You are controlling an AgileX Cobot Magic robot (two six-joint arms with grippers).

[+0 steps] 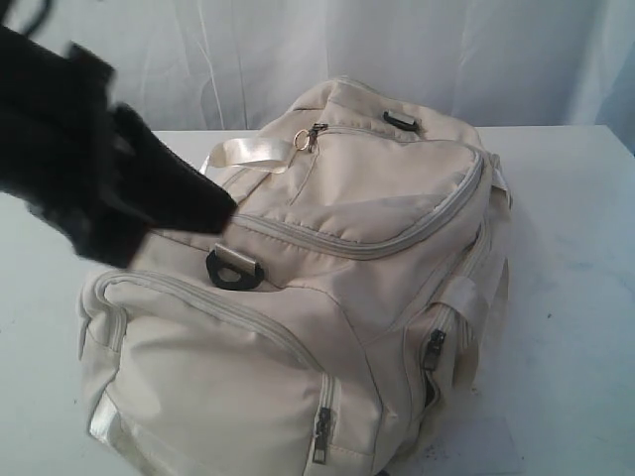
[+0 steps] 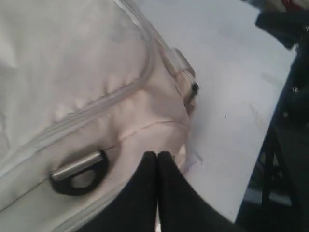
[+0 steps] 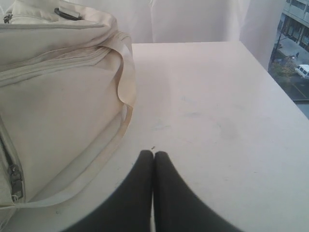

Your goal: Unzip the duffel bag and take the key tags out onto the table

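Black left pincer (image 2: 157,155) pressed together, soft cream duffel bag (image 1: 327,297) beneath — right pincer (image 3: 153,154) together too

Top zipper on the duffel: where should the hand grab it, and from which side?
Take the metal pull at the end of the top zipper, beside the strap. It lies loose on top of the duffel bag, clear of the seam, so it's probably best to pinch its flat faces from above, coming in from the left hand side.
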